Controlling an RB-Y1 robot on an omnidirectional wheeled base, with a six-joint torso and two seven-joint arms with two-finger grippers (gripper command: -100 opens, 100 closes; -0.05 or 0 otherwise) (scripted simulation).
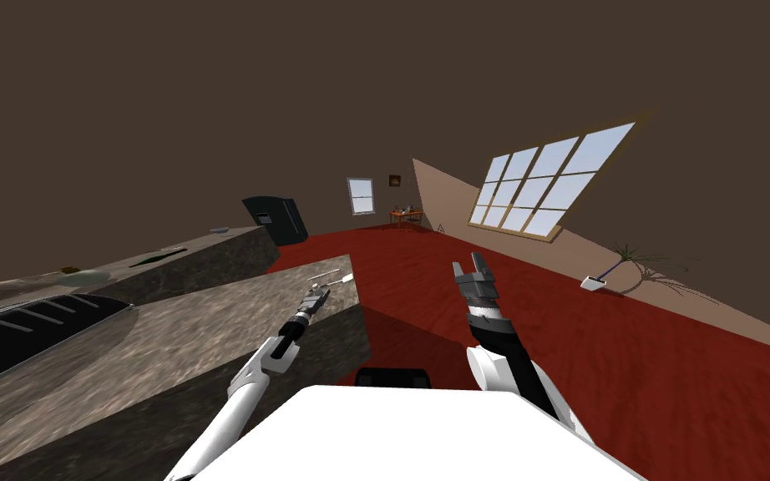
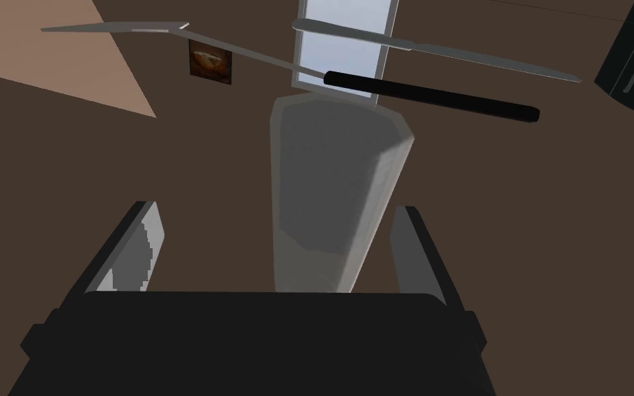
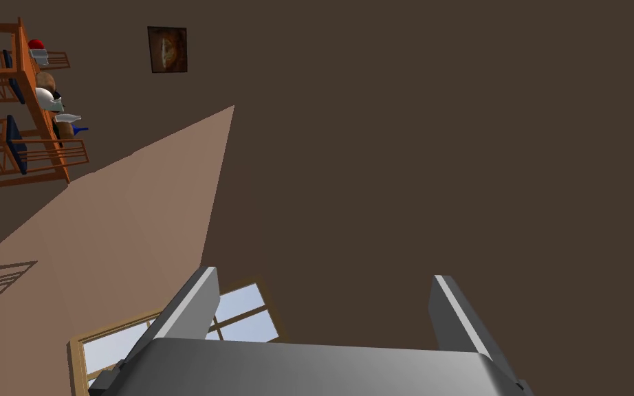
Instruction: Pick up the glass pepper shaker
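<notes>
Red floor [image 1: 559,351] runs out under brown walls, and a long mottled stone counter [image 1: 191,342] takes up the robot's left side. The left arm reaches along that counter toward its far corner, which seems to be why the body stands so close to the edge. The right arm hangs over the floor, away from the work, and the right gripper [image 1: 471,269] is spread wide with nothing in it.

The left gripper [image 2: 276,210] is also wide open, its fingers [image 2: 145,240] flanking the pepper shaker [image 2: 336,185] without touching it. The shaker, a pale, cloudy, faceted column, sits deep between the jaws, so closing looks like the next step. Just beyond it lie a black-handled utensil [image 2: 432,96] and a grey knife [image 2: 439,49], near enough that a lift might nudge them.
</notes>
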